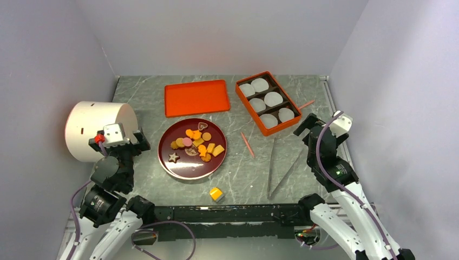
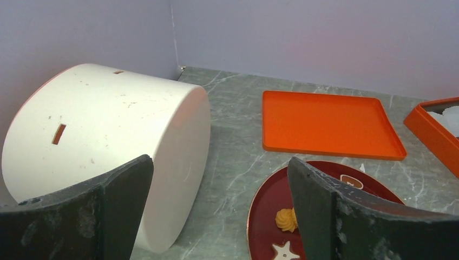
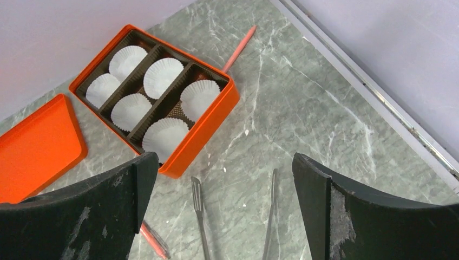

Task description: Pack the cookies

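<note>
white drum (image 1: 100, 130) lying on its side at the desk's (image 1: 141, 97) left edge is my main worry. the left gripper (image 2: 219, 162) sits right beside it, jaws spread and empty, so a sloppy swing could knock or roll it. the orange box (image 1: 250, 111) of paper cups (image 1: 273, 99) is toward the far right corner, its lid (image 1: 197, 97) off beside it. cookies (image 1: 196, 143) are all piled on the dark red plate (image 1: 184, 170) mid-desk and overlapping, so one pinch may drag two. right gripper (image 3: 224, 157), jaws also wide apart, hangs over the tongs (image 1: 270, 173) near the right edge. they're thin, flat and easy to fumble.
</note>
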